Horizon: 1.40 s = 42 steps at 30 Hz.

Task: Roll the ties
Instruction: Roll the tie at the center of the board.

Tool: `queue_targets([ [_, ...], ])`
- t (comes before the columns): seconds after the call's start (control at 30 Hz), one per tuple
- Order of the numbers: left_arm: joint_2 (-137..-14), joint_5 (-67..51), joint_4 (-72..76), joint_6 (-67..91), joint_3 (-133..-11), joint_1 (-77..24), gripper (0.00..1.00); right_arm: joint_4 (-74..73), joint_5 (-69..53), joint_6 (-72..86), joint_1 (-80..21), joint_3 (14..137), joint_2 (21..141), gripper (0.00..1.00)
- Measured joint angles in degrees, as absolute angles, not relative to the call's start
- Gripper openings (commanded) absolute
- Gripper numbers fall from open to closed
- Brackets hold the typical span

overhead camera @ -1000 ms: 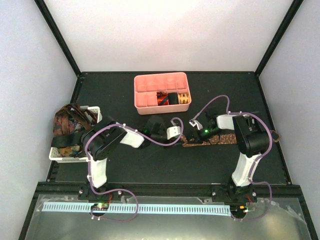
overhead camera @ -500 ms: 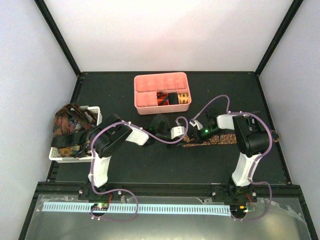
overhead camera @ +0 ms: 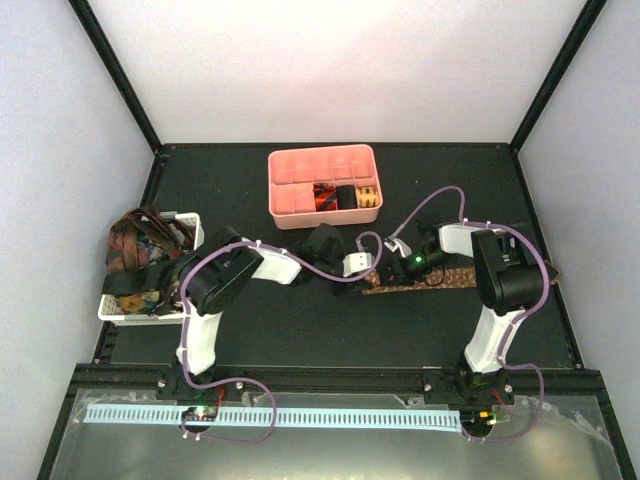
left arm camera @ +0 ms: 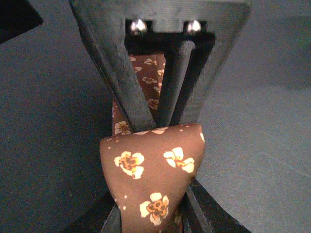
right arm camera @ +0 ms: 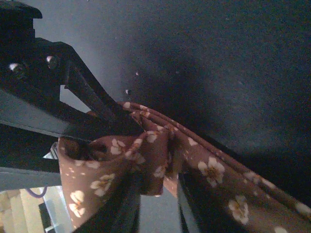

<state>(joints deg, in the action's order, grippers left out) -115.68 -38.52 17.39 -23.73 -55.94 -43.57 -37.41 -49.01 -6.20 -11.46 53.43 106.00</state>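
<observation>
A brown tie (overhead camera: 430, 280) with small pale flowers lies across the mat right of centre, and its left end is folded up between the two grippers. My left gripper (overhead camera: 366, 268) is shut on that folded end; in the left wrist view the fold (left arm camera: 153, 167) covers the left gripper (left arm camera: 153, 206). My right gripper (overhead camera: 392, 268) faces it from the right. In the right wrist view the right gripper (right arm camera: 158, 196) stands open, a gap showing between its fingers, with bunched tie fabric (right arm camera: 155, 150) draped loosely across them. The fingertips are hidden under cloth.
A pink tray (overhead camera: 274, 186) at the back centre holds three rolled ties (overhead camera: 346, 196) in its front compartments. A white basket (overhead camera: 191, 222) at the left edge carries a heap of loose ties (overhead camera: 140, 250). Purple cables loop over both arms.
The left arm has reached further right, up to the right gripper, and closed on the tie's folded end. The right gripper's jaws have parted from shut.
</observation>
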Motion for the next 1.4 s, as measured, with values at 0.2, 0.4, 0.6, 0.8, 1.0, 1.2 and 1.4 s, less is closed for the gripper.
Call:
queue_targets([
  [0.2,-116.03,-38.59,14.24,-25.36,-57.69,-43.57,0.26,-41.32,-49.15,-8.29,-9.67,54.30,104.86,0.43],
  [0.4,-116.36,-38.59,12.16,-26.55,-59.00,-43.57,0.26,-41.71,-49.30,-8.64,-9.50,55.77,101.91,0.53],
  [0.6,-116.38,-38.59,11.84,-27.00,-59.11,-43.57,0.26,-41.93,-49.80,-8.78,-9.23,57.34,101.21,0.57],
  [0.8,-116.40,-38.59,11.60,-27.16,-59.27,-43.57,0.27,-41.78,-50.50,-8.84,-9.65,57.43,100.44,0.47],
  [1.0,-116.77,-38.61,11.07,-27.35,-59.90,-43.57,0.28,-41.23,-50.65,-9.15,-11.40,57.41,101.41,0.25],
  [1.2,-116.77,-38.59,10.94,-27.42,-59.90,-43.57,0.33,-41.21,-50.48,-10.13,-11.88,57.41,102.35,0.02],
  [1.4,-116.66,-37.17,10.87,-26.65,-59.07,-43.42,0.78,-41.06,-49.60,-10.17,-11.33,56.69,102.76,0.02],
])
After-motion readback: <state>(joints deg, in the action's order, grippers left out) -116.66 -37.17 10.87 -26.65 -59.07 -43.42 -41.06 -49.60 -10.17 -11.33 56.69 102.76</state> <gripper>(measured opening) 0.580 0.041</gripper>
